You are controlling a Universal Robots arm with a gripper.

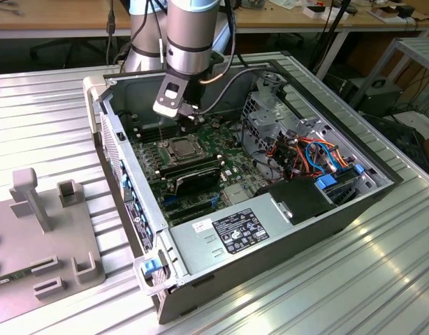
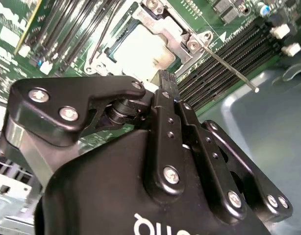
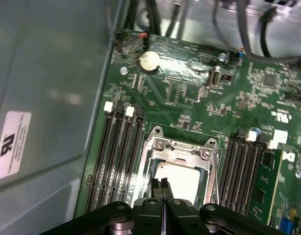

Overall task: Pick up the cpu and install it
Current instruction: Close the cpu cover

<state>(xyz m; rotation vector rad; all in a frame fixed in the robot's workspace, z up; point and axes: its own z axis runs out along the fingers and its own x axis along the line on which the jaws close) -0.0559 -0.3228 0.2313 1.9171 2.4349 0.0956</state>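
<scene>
One robot arm (image 1: 190,35) hangs over an open computer case (image 1: 131,188) near the centre of the exterior view. Its gripper (image 3: 160,183) is held low above the processor socket (image 3: 209,147). The two black fingers (image 3: 155,192) are pressed together with nothing visible between them. That likely gives a narrow tip that fits within the crowded board.

The cpu (image 3: 182,178), a thin flat square with a dull pale-grey metal top, lies inside the socket's bright steel frame and is bounded by it on the sides that show. It sits just below the fingertips; whether they touch it cannot be told. In the second wrist view a thin steel lever (image 2: 229,66) juts free of the frame, which suggests the chip is seated but the socket is not locked down.

Rows of long black memory slots (image 3: 118,147) flank the socket on both sides of the glossy green motherboard (image 3: 189,93). The case rests on a ribbed aluminium table (image 1: 47,105) that runs off towards the exterior view's left.
</scene>
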